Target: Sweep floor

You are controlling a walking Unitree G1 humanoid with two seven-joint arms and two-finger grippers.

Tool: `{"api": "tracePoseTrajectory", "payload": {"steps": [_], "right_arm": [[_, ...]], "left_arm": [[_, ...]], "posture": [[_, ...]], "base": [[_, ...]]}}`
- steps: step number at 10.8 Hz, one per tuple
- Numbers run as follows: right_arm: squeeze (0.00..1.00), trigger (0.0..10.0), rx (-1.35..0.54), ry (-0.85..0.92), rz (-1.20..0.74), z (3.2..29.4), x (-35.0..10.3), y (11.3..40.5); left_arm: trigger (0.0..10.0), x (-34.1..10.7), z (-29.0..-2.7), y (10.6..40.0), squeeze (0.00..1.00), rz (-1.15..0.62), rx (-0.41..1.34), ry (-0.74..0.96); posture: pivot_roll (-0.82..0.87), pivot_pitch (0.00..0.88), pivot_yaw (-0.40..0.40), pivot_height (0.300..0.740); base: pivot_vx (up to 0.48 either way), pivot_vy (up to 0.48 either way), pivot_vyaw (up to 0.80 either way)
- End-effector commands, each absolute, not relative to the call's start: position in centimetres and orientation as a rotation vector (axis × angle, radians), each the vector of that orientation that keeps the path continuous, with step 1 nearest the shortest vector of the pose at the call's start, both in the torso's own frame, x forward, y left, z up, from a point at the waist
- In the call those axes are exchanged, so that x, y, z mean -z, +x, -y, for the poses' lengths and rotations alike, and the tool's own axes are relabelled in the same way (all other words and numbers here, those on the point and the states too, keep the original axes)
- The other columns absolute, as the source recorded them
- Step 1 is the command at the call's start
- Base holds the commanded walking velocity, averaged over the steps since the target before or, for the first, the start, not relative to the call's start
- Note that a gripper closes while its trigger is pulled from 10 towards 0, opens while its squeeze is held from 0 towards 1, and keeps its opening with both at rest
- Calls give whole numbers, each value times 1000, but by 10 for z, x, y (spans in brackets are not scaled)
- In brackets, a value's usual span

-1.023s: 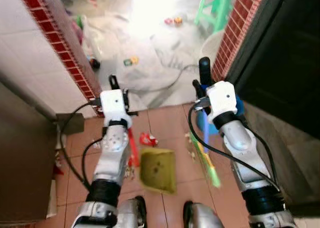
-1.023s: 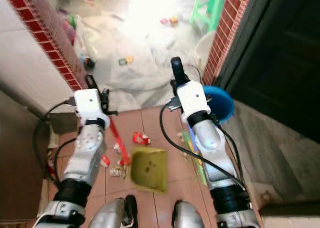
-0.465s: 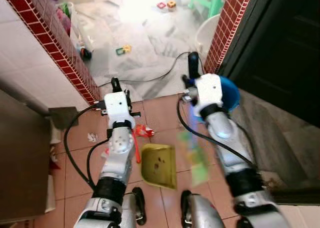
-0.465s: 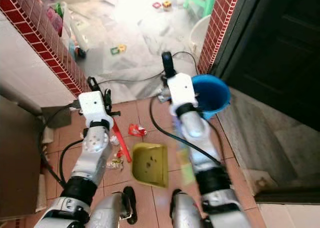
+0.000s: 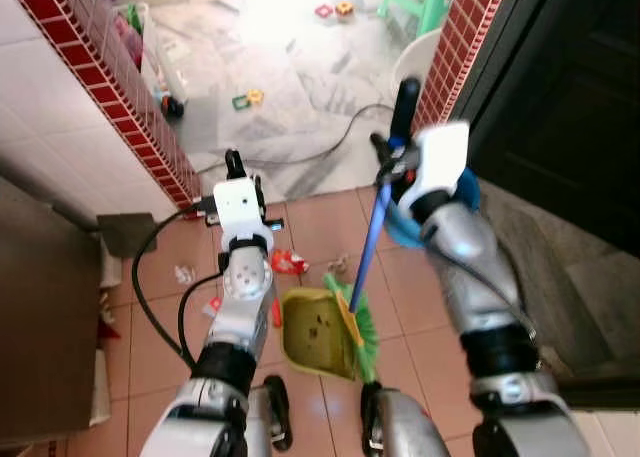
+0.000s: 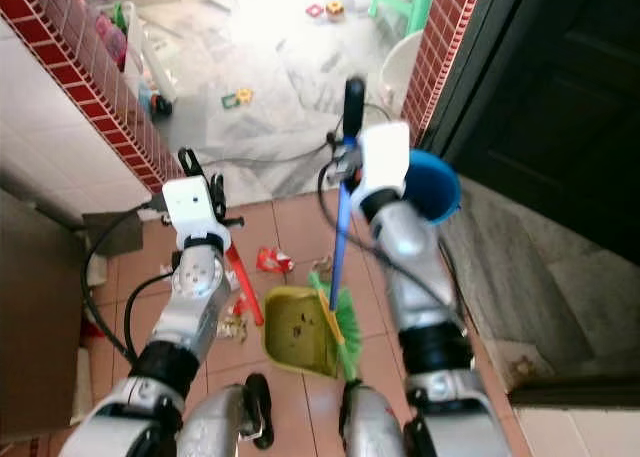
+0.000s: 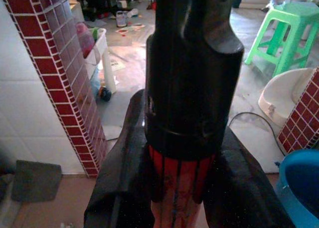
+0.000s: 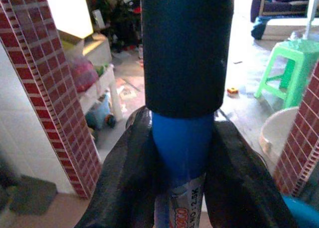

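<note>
Broom with green bristles is clamped in the right gripper, its head below against the dustpan, whose red handle the left gripper pinches.

A white label wraps the blue broom handle, seen close up in the right wrist view. Its black print reads partly as "NO: 2.5K", with the start of the line cut off by the bottom edge of the picture. Beside that line sit red rounded letters, too cropped and blurred to read. No other text, number or sign is legible on the floor, the walls or the scattered items.
</note>
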State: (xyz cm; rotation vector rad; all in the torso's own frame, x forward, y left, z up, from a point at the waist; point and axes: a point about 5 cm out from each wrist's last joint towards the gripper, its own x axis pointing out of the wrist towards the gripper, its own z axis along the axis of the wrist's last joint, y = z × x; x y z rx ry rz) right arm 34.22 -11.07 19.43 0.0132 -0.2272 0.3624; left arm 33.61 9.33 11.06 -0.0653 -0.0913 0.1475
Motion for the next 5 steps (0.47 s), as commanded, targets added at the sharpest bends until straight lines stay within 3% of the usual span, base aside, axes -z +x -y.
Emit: {"api": "tracePoseTrajectory", "payload": {"steps": [1, 5], "right_arm": [[0, 10000, -416, 77, 283, 104, -215, 341], [0, 10000, -414, -69, 361, 111, -236, 348]], "left_arm": [[10000, -103, -93, 336, 0, 56, -155, -66], [10000, -151, -92, 348, 0, 205, -128, -122]], "posture": [[-153, 169, 23, 740], [-151, 99, 7, 740]], "base": [[0, 0, 0], [0, 0, 0]]}}
